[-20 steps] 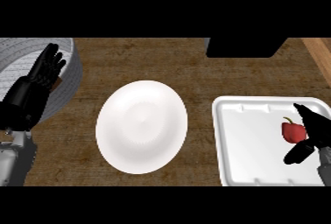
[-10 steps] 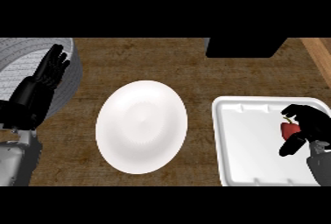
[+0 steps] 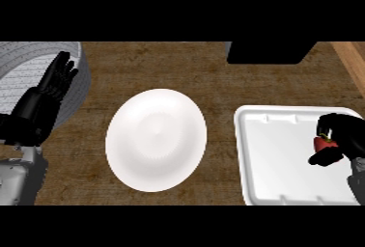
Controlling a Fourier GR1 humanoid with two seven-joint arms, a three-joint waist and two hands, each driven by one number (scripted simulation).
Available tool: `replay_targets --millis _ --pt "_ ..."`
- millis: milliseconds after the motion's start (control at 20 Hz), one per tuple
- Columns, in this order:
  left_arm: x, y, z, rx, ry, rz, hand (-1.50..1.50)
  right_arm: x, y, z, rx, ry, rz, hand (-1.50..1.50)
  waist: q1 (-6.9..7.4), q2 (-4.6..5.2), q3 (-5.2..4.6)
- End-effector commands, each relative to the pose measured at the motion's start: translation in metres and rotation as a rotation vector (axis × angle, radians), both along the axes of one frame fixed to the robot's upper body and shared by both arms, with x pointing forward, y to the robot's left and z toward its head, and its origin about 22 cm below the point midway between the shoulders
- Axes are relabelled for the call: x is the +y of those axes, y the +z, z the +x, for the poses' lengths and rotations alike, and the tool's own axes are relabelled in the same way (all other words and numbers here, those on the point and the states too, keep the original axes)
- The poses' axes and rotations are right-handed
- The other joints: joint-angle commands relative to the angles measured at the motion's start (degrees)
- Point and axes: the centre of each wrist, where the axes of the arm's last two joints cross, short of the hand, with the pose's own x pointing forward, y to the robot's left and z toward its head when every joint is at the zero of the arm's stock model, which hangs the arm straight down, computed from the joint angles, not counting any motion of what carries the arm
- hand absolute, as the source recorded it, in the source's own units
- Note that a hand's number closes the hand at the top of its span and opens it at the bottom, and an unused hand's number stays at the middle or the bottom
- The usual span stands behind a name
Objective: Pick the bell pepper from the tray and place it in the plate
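Pepper at tray's right side, my right hand fingers curled round it. Next: lift straight up, clear rim, carry left over plate. Left hand rests far left, fingers straight.

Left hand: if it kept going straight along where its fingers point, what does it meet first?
The left hand points up and slightly right, over the grey round container at the top left. Its wall or rim would likely come first, though height above it is unclear.
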Motion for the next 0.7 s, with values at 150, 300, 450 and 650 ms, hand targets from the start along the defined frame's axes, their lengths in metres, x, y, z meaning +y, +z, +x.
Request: replay_targets --millis 150,300,450,650 --pt "0.010 0.004 -0.002 -0.007 -0.011 0.015 0.00 0.004 0.016 -0.003 -0.099 0.225 0.001 1.50 -0.09 0.15 0.28" --pt "0.000 0.012 -0.005 0.007 0.016 0.015 0.00 0.010 0.051 -0.007 -0.121 0.310 0.119 1.50 -0.54 -0.05 0.26" --pt "0.002 0.003 0.002 0.004 0.023 0.010 0.00 0.031 0.057 -0.019 -0.212 0.426 0.201 1.50 -1.15 -0.04 0.26" --pt "0.005 -0.005 -0.015 0.006 0.027 -0.001 0.00 0.063 0.091 -0.024 -0.302 0.548 0.397 1.50 -0.55 -0.34 0.24"
